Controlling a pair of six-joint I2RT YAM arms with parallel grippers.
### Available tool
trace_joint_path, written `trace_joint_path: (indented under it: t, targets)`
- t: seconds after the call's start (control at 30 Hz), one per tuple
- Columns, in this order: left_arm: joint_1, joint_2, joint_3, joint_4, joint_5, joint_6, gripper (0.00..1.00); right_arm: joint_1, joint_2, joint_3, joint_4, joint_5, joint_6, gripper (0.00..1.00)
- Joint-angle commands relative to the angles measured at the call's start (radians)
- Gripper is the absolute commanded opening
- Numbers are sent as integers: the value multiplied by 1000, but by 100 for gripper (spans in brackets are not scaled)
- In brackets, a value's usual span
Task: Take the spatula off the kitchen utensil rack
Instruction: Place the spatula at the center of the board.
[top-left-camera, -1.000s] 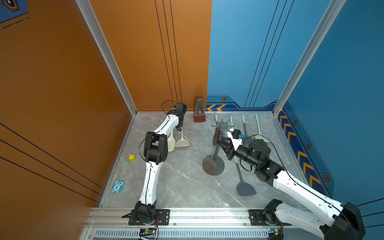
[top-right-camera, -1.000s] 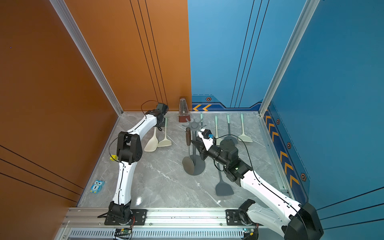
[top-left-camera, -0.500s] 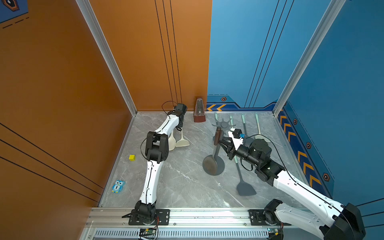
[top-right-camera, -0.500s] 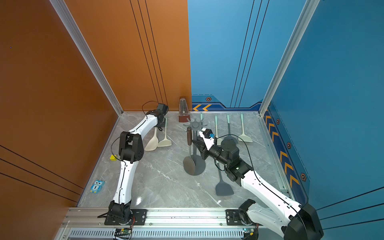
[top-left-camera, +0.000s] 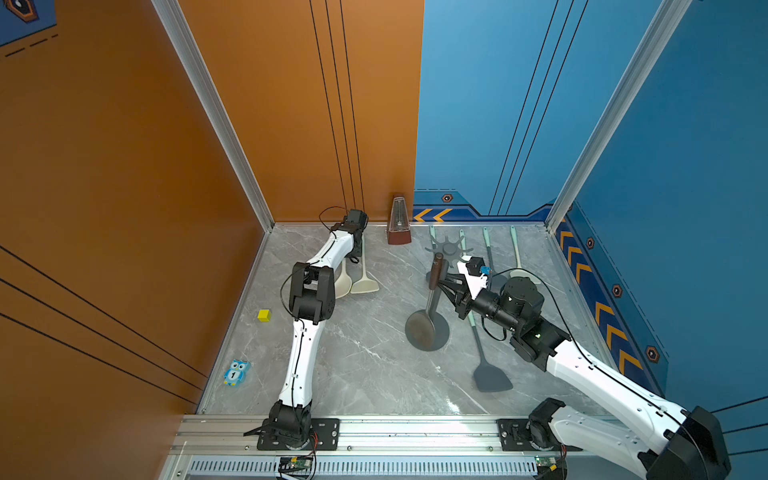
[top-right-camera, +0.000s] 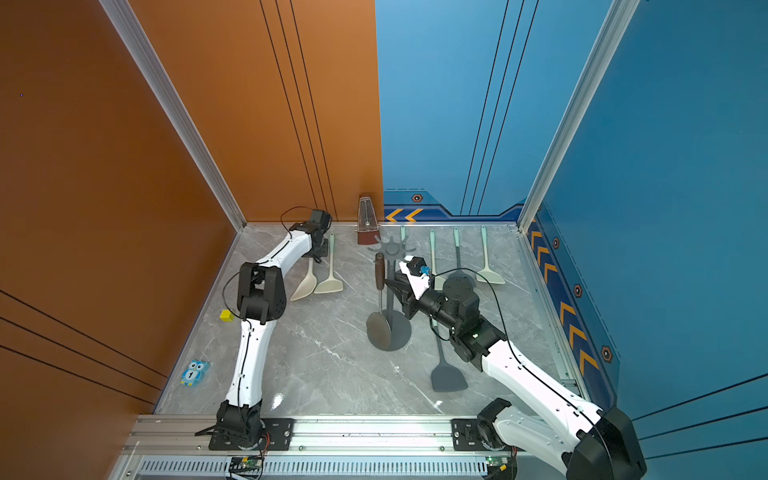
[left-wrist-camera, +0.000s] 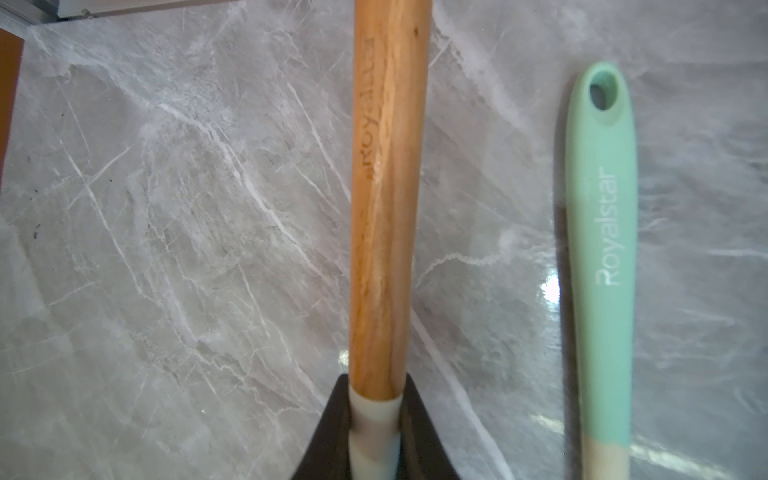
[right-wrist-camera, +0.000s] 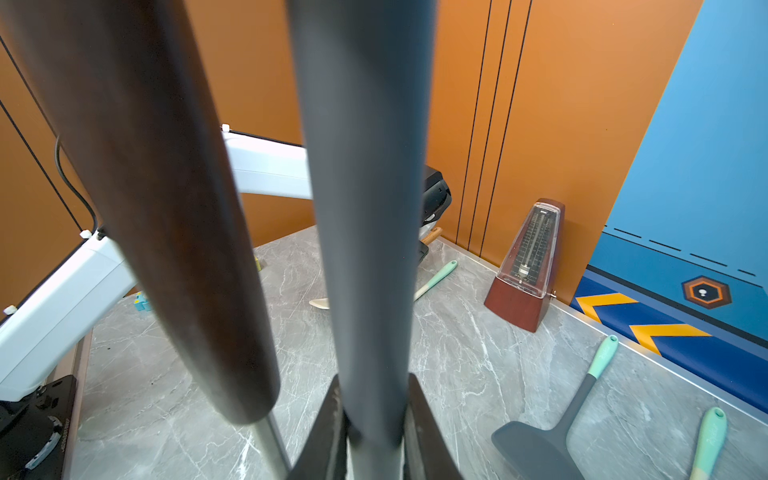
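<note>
The dark grey matte kitchen utensil rack (top-left-camera: 442, 332) stands upright in front of the brown metronome (top-left-camera: 398, 226) and slightly to its right. Its round disc base lies flat, with the star-shaped hook crown on top. The spatula (top-left-camera: 435, 272) has a dark wooden handle, a thin metal shank and a round flat blade. It hangs from a prong beside the pole, blade down over the base.

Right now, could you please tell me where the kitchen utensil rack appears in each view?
In a top view: the kitchen utensil rack stands right of centre.
In a top view: the rack stands at centre.
Left wrist: not in it.
Right wrist: its grey pole fills the middle.
Shared landmark: the metronome by the back wall, absent from the left wrist view.
</note>
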Motion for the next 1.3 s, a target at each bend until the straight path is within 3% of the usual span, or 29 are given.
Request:
trace_joint_path:
  t: [0.0,0.33,0.63,0.7,1.07,1.27]
  targets:
    - [2,39,24,-26,53,-33,28,-15,39,-26,-159,17,19,0]
    - [-10,27,28,-43,74,-4,44,-17,43,-24,-159,10,17,0]
    - [-73,-156,-82,-40,-29,5,52,-18,30,-29,-154,12,22,0]
    - [-87,-198,-106,-40,-44,-1,58,-18,27,-33,-155,13,22,0]
    - [-172,-415,-234,-25,34,-44,65,-19,15,-47,-143,8,20,0]
    - [-197,-551,-359,55,142,-55,65,-18,0,-54,-143,11,23,0]
